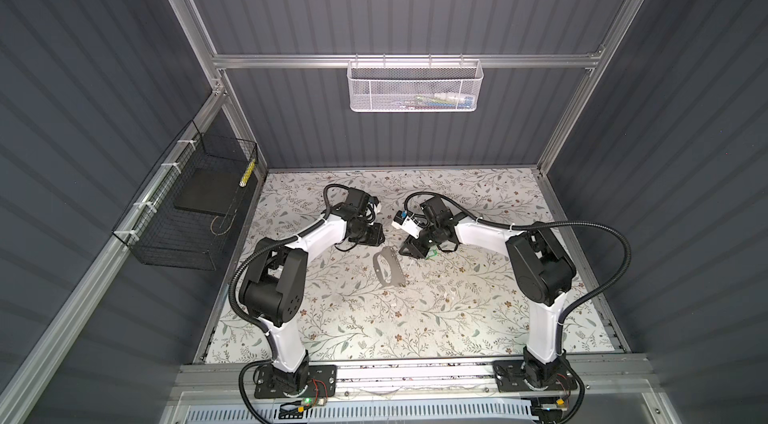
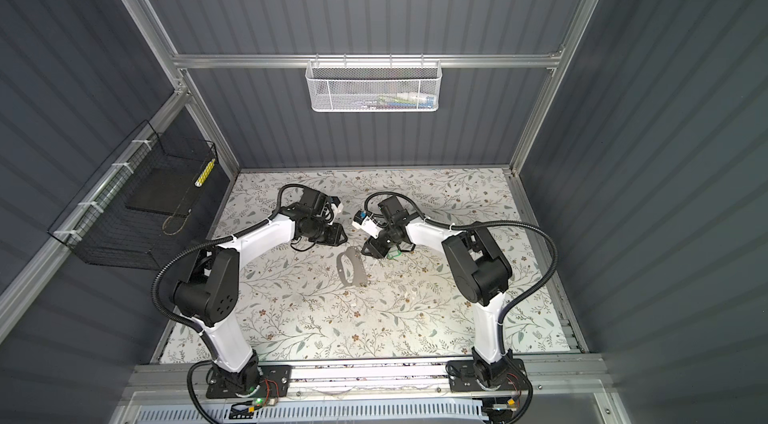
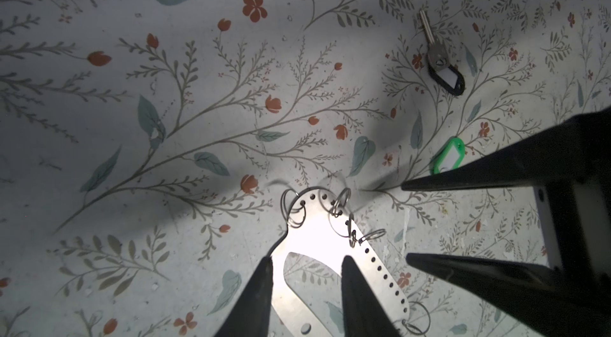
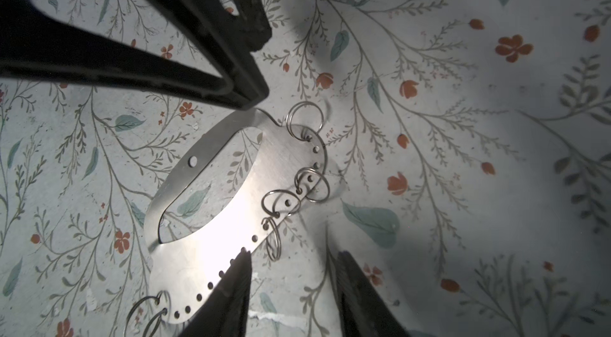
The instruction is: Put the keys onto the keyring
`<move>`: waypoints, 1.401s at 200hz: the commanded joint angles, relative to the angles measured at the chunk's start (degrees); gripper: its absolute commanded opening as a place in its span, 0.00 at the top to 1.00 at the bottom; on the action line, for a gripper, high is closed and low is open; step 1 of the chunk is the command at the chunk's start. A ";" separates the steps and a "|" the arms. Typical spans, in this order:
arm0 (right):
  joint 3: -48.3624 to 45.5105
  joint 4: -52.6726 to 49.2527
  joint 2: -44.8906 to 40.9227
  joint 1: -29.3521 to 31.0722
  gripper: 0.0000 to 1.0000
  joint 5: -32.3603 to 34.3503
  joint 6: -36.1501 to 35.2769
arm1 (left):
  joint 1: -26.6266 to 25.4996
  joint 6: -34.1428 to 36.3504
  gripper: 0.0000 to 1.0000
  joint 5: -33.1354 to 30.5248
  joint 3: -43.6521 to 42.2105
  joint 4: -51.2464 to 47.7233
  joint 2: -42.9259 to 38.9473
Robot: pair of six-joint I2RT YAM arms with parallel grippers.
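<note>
in both top views the two arms lean in over the flowered table (image 1: 498,193). the left gripper (image 1: 374,236) and right gripper (image 1: 409,250) sit low on either side of a holed metal plate (image 1: 388,270), the keyring. a speck of green, a key's tag, lies just beside the right one. from the left wrist, the left gripper (image 3: 307,258) has its jaws part open, tips at the plate's narrow end, gripping nothing that i can make out. the green key tag (image 3: 449,155) lies flat on the table, half hidden behind the right gripper, its ring out of sight. a key (image 3: 433,41) lies well apart from it, against a black tag (image 3: 448,79). from the right wrist, the right gripper (image 4: 294,254) looks empty too, jaws moderately apart by the plate's edge and its split rings (image 4: 310,183). i'd call this a reach, with nothing threaded yet. next, one arm needs a clean, low pinch on the keyring, and the other has to fetch a key.
</note>
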 commanded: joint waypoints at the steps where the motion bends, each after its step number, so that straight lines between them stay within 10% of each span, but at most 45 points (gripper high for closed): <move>1: 2.55 -6.14 1.94 -0.06 0.57 -1.64 -1.36 | -0.09 0.37 0.64 0.42 0.15 -0.84 -1.69; 280: 9.47 -15.53 8.46 0.46 0.83 -5.95 -3.45 | -0.10 1.65 0.64 -0.51 0.87 -1.39 -2.01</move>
